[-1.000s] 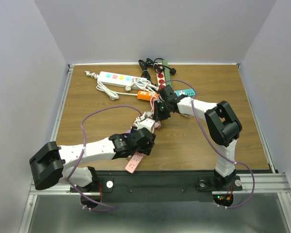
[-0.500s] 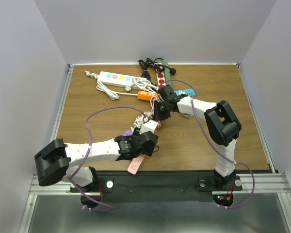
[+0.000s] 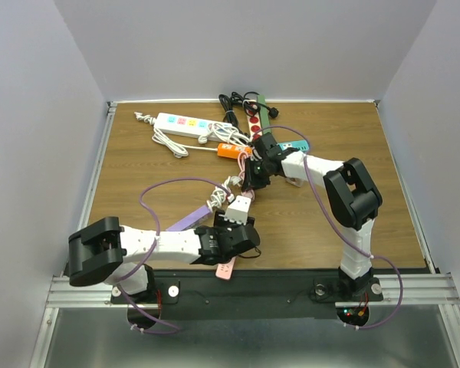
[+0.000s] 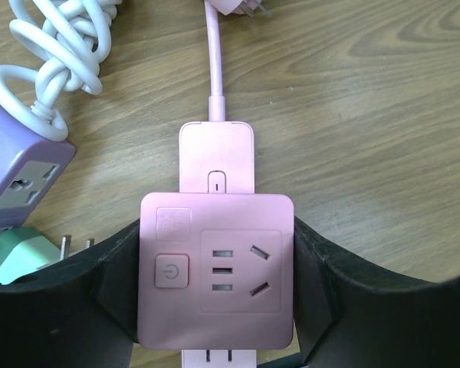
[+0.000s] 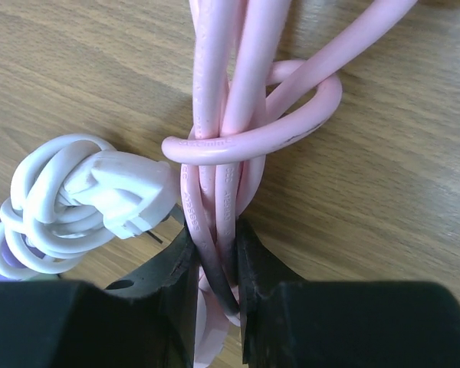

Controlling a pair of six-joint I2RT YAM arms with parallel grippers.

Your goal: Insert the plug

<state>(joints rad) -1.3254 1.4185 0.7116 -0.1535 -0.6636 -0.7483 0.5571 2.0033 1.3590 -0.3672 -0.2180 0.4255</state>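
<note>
At table (image 3: pixel 138 172) front, L pincer (image 4: pixel 218 253) grips pink cube adapter.

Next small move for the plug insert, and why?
Probably open the right fingers and regrasp at the pink plug. They pinch the coiled pink cable, not the plug, while the left fingers clamp the pink cube adapter, sockets facing up.

From high above and behind, we look down over the table (image 3: pixel 383 138). Our left wrist view hangs close over the pink strip (image 4: pixel 215 268), the right even closer over the pink cord (image 5: pixel 222 115); both catch the white cord (image 4: pixel 54 46).
</note>
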